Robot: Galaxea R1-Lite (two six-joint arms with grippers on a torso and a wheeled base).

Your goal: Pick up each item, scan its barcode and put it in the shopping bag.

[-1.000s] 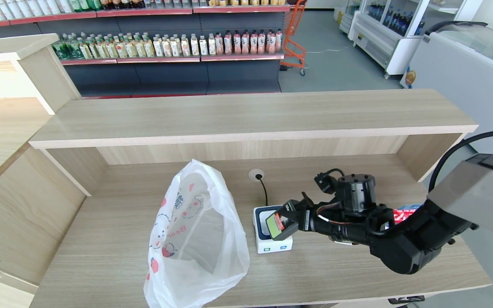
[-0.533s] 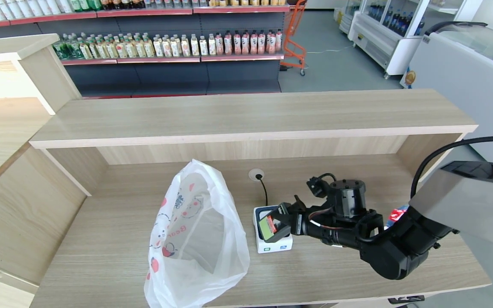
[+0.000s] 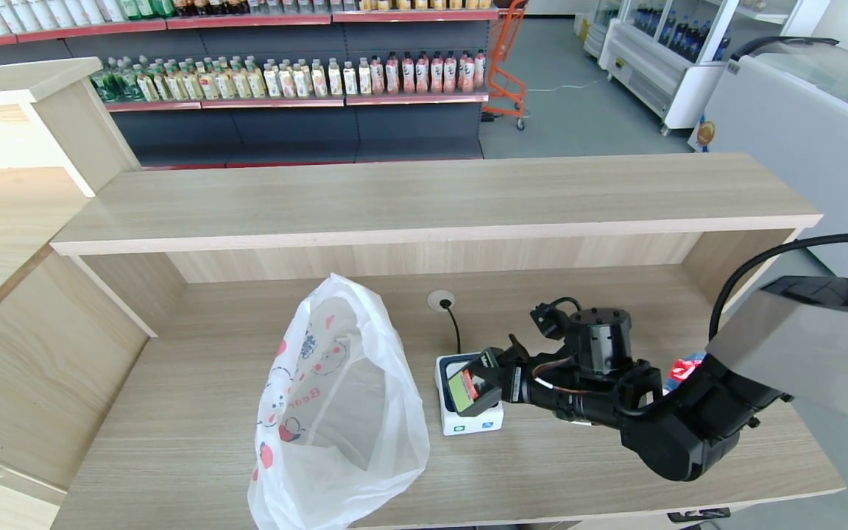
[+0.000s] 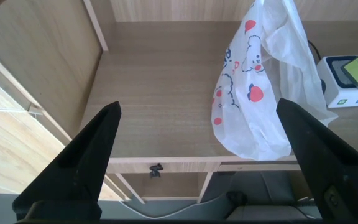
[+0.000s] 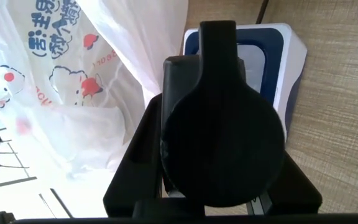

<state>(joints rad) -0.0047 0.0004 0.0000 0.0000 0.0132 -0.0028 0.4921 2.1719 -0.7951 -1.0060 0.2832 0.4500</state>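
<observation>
My right gripper is shut on a small green and red item, held just above the white barcode scanner with its green face turned toward the shopping bag. That white shopping bag with red cartoon prints stands open just left of the scanner. In the right wrist view the item shows as a dark round shape in front of the scanner and beside the bag. My left gripper hangs open over the counter's front left edge, well apart from the bag.
A red and blue packet lies on the counter behind my right arm. The scanner's black cable runs to a hole in the counter. A raised shelf closes off the back. A side wall bounds the counter on the left end.
My right gripper kept the item over the scanner and moved only slightly. The bag and scanner have not moved.
</observation>
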